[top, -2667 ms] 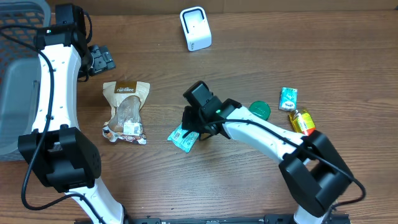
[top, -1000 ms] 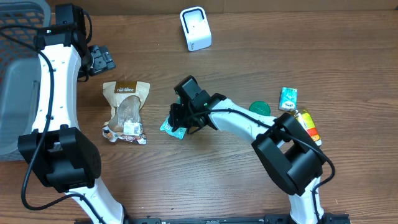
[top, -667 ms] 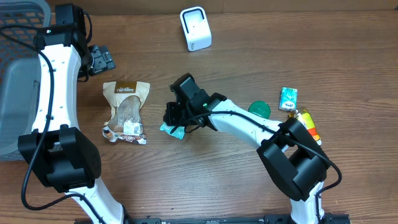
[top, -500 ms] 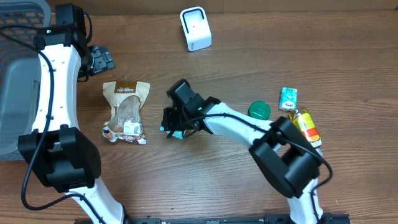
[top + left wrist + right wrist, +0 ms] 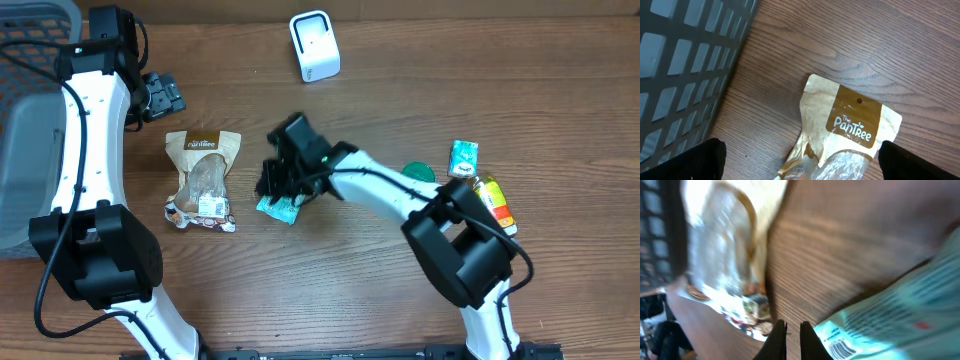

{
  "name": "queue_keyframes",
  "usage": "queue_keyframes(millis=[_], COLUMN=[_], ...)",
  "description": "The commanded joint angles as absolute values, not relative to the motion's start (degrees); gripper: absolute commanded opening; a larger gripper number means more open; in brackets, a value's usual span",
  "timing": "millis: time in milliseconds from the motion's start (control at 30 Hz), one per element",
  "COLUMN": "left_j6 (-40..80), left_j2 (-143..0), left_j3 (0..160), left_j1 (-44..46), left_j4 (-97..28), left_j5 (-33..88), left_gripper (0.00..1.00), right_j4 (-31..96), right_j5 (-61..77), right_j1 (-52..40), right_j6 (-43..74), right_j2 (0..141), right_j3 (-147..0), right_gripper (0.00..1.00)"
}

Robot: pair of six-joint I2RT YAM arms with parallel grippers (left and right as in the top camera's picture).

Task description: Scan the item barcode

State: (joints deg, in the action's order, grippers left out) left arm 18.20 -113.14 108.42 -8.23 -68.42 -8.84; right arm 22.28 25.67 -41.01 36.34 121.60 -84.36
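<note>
1. Nearest the arm bases, the wooden table (image 5: 330,290) runs under everything listed.
2. Teal packet (image 5: 281,208), the task's item: flat on the table near its middle. Its printed face is up, and a barcode (image 5: 838,348) shows at its edge in the right wrist view.
3. Yellow bottle (image 5: 487,197): lying on its side at the right of the table, well apart from the teal packet.
4. Right gripper (image 5: 274,181): over the teal packet's upper left corner, fingers drawn nearly together with only a slit between them and nothing seen in it. I cannot tell whether it touches the packet.
5. PanTree pouch (image 5: 203,180): flat, brown header pointing away, left of the teal packet and apart from it.
6. Green lid (image 5: 420,175): partly hidden behind the right arm.
7. Small green packet (image 5: 462,158): just beyond the yellow bottle.
8. Left gripper (image 5: 160,95): fingers spread wide and holding nothing, above the table beyond the pouch's header.
9. Grey basket (image 5: 35,35): far left corner, its grid wall beside the left gripper.
10. White scanner (image 5: 315,45): upright at the far edge, well apart from the teal packet.
</note>
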Motion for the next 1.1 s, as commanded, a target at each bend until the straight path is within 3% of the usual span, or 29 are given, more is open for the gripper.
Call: queue_keyframes(millis=[0,200,433,700,1067], left_j6=[18.41,18.41,18.41,18.41,18.41], left_j2=[-112.18,-112.18,-112.18,-112.18,-112.18], left_j3=[108.79,108.79,108.79,108.79,108.79], left_j1=[-7.86,-7.84,-7.84,-7.86,-7.84], left_j4=[-68.58,-68.55,-68.58,-68.55,-68.58], left_j5=[-8.97,-8.99,-8.97,-8.97,-8.99], left_gripper=[1.0,1.0,1.0,1.0,1.0], right_j4=[24.18,30.96,29.19,32.25,41.23], right_j5=[25.23,12.82,12.88,14.17,14.15], right_j1=[-39.51,-40.29,-40.88,-39.88,-41.8], right_j6=[35.48,35.48,35.44,34.06,34.02], right_j2=[117.86,120.73,124.22,115.11,117.34], right_j3=[-85.89,-85.45,-85.49,-85.65,-85.08], right_gripper=[0.07,0.08,0.12,0.23,0.14])
